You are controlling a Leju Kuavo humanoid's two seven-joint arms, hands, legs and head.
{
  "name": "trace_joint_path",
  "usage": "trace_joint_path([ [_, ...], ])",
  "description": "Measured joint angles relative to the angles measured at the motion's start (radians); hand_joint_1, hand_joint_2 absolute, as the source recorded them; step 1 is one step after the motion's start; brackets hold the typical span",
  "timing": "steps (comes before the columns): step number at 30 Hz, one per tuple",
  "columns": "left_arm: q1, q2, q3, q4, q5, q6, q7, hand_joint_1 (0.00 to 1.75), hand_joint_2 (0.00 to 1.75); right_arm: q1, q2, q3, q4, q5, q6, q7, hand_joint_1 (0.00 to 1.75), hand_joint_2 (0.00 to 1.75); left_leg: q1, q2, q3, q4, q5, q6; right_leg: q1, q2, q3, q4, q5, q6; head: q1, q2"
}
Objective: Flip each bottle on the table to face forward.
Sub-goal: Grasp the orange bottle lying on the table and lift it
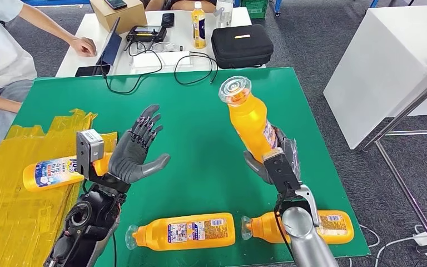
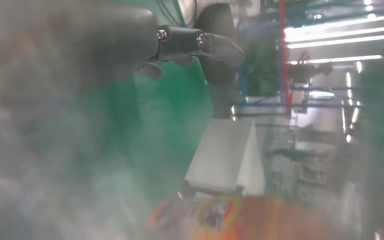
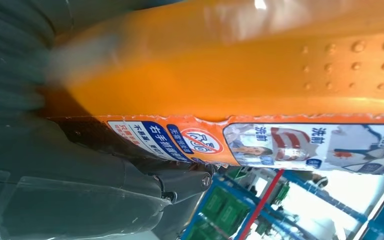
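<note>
Right hand [image 1: 273,161] holds raised bottle [image 1: 248,118]; left hand [image 1: 136,151] spread.

Silver right arm [image 1: 303,236], dark grey robot hand [image 1: 136,150] with black ribbed fingers [image 1: 147,129], grey wrist camera box [image 1: 89,147]

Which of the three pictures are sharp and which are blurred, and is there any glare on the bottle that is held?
Head view: sharp throughout, evenly lit, the right robot hand holding the orange plastic bottle. Left wrist view: heavily blurred and hazy, with bright ceiling lights streaking. Right wrist view: the bottle's printed label is readable, its end near the hand smeared, and a white glare patch lies on the orange body.
</note>
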Motion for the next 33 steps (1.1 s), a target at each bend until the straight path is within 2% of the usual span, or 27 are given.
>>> trace_joint_path([
  [11,-0.006,0.003,-0.033,-0.006,0.017,-0.018,0.0,0.0,1.75,-0.042,0.014,0.057,0.032,0.001,0.033,-0.013,1.72,1.75,0.0,0.0,0.0,0.0,0.0,0.0,0.0,0.0,0.0,0.0,0.0,0.0,0.0,0.0],
  [25,-0.033,0.0,-0.105,-0.005,0.067,-0.054,-0.001,0.0,1.75,-0.122,0.083,0.219,0.127,0.042,0.043,-0.03,1.73,1.75,0.0,0.0,0.0,0.0,0.0,0.0,0.0,0.0,0.0,0.0,0.0,0.0,0.0,0.0],
  [33,-0.047,0.0,-0.111,-0.003,0.087,-0.047,-0.008,0.0,1.75,-0.158,0.113,0.299,0.198,0.056,0.063,-0.039,1.73,1.75,0.0,0.0,0.0,0.0,0.0,0.0,0.0,0.0,0.0,0.0,0.0,0.0,0.0,0.0],
])
